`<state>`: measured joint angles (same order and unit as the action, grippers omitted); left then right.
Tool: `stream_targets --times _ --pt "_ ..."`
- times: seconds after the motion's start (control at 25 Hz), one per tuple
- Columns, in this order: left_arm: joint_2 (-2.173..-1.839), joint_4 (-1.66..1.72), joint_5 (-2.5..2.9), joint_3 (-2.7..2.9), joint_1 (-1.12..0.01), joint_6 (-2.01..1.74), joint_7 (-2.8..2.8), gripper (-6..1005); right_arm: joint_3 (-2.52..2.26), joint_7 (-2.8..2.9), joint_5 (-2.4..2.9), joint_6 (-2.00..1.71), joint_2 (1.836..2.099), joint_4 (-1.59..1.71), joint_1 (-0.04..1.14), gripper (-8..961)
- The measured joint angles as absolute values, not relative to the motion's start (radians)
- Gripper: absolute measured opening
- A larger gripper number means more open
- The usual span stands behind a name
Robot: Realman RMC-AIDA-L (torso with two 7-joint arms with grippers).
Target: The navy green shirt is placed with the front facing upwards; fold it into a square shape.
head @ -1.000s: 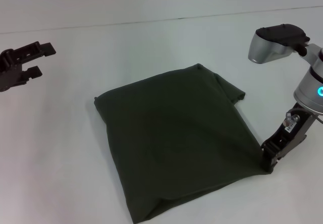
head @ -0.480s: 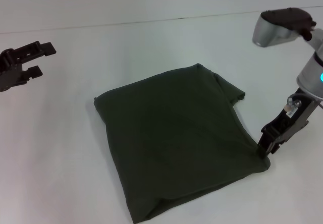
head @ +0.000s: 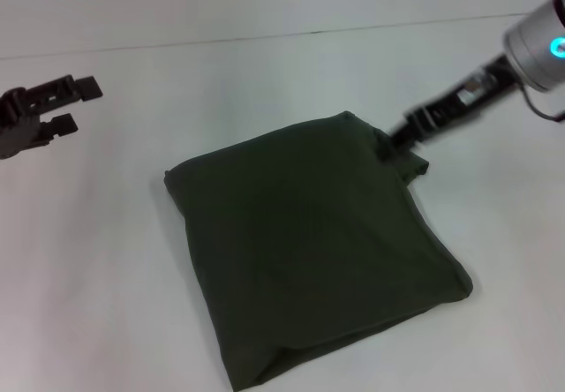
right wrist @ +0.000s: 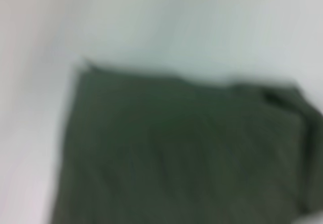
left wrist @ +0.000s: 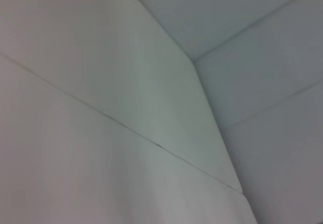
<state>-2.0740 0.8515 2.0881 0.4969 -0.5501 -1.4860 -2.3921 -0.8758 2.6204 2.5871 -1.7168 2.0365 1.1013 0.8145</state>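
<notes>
Left gripper (head: pixel 75 102): matte black, blocky body with two flat, squared fingers, one above the other.
Right gripper (head: pixel 389 145): slim black fingertip section with small pale fittings along its length.
Right arm wrist (head: pixel 537 46): smooth silver-grey rounded housing with a glowing cyan ring light.
Cable: thin dark wire looping beneath the silver wrist housing.

No readable text, label, brand, number or sign in any view. The navy green shirt (head: pixel 309 251) lies folded with plain dark cloth showing; no lettering or label visible on it. Small pale patch on the right arm just behind its jaws, too small to read.
</notes>
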Motion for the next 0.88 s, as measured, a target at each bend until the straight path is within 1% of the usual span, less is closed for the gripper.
stream_targets --times 0.16,0.24,0.4,0.48,0.56,0.64,0.72,0.8,0.88 --pt "-2.072 0.856 2.087 0.431 -0.528 -1.576 -2.182 948 -0.857 2.469 2.399 -1.594 2.065 1.107 0.744 371" --pt "-2.068 0.858 2.088 0.393 -0.503 -1.638 -2.071 948 -0.852 2.365 2.304 -1.559 2.075 1.104 0.701 371" --pt "-2.063 0.872 2.097 0.362 -0.439 -1.809 -1.868 948 -0.852 2.149 2.154 -1.581 2.081 1.100 0.606 372" --pt "-2.078 0.880 2.093 0.352 -0.395 -1.860 -1.780 949 -0.856 2.026 2.082 -1.596 2.085 1.091 0.548 372" --pt "-2.100 0.879 2.088 0.347 -0.355 -1.882 -1.715 949 -0.860 1.909 2.007 -1.601 2.088 1.050 0.496 372" --pt "-2.126 0.868 2.086 0.347 -0.319 -1.880 -1.674 949 -0.858 1.811 1.934 -1.611 2.089 0.984 0.458 371" --pt "-2.141 0.853 2.086 0.353 -0.301 -1.875 -1.648 949 -0.855 1.717 1.878 -1.652 2.087 0.913 0.434 371" --pt "-2.149 0.839 2.086 0.369 -0.296 -1.881 -1.620 948 -0.860 1.626 1.864 -1.699 2.088 0.877 0.416 497" --pt "-2.155 0.824 2.086 0.398 -0.295 -1.888 -1.583 947 -0.890 1.528 1.874 -1.723 2.095 0.856 0.392 578"
